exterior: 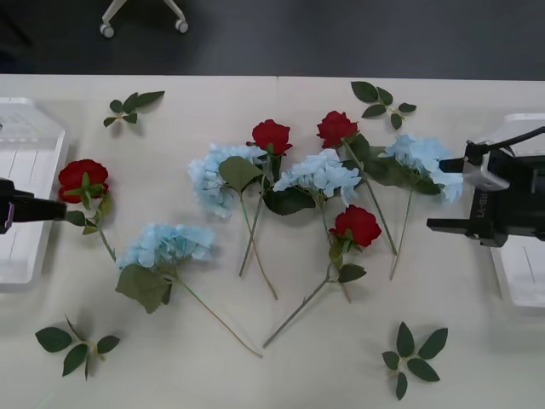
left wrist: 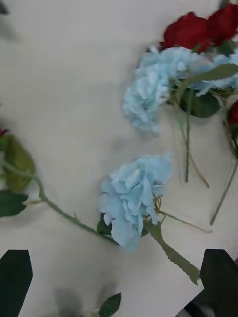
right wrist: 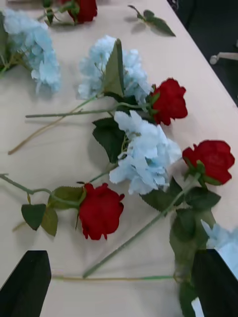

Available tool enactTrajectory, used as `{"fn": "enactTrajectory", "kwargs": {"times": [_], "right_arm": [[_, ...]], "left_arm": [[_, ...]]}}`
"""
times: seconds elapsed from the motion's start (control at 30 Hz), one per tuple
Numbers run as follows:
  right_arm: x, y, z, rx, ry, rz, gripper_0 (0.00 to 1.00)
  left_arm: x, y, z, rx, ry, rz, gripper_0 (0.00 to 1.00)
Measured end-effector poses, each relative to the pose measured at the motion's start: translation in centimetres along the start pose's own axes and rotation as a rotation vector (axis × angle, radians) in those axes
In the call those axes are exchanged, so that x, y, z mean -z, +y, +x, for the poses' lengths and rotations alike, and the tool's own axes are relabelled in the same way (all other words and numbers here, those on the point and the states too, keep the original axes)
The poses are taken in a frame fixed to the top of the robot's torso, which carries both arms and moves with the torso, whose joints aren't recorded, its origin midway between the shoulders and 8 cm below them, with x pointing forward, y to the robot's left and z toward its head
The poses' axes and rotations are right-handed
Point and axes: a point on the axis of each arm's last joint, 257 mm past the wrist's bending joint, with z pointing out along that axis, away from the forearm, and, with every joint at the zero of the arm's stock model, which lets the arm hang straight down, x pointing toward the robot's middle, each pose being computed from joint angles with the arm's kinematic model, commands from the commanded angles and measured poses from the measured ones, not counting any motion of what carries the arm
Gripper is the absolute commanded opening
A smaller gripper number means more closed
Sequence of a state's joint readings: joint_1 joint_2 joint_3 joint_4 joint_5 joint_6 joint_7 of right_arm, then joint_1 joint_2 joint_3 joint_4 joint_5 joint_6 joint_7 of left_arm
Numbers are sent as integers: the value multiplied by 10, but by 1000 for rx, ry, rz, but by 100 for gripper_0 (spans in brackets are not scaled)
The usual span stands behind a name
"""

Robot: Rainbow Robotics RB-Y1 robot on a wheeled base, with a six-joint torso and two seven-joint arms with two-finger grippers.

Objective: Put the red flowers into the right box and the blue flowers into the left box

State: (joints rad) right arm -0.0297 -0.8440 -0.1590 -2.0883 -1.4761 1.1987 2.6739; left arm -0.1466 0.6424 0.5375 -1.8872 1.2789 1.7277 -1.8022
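Flowers lie mid-table: red flowers (exterior: 271, 135) among blue flowers (exterior: 166, 243). Left gripper (left wrist: 119, 282) and right gripper (right wrist: 121, 285) both spread wide, holding nothing.

A pale table (exterior: 281, 375) fronts dark floor (exterior: 341, 34) with a wheeled chair base (exterior: 143, 15).

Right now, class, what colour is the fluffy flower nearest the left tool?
Pale sky-blue fluffy flower; left wrist view.
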Motion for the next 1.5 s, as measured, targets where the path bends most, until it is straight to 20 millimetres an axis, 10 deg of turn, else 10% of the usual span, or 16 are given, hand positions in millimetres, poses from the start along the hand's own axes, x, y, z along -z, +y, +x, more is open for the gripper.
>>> {"fn": "enactTrajectory", "kwargs": {"times": [0.37,0.87,1.5], "right_arm": [[-27,35,-44,-65,-154,-91,84],[-59,79,-104,-62,-289,-155,84],[-104,114,-130,-61,-386,-123,84]], "left_arm": [[-7,25,25,434,-74,-246,100],[-49,52,60,576,-24,-500,100],[-100,86,27,605,-24,-544,100]]}}
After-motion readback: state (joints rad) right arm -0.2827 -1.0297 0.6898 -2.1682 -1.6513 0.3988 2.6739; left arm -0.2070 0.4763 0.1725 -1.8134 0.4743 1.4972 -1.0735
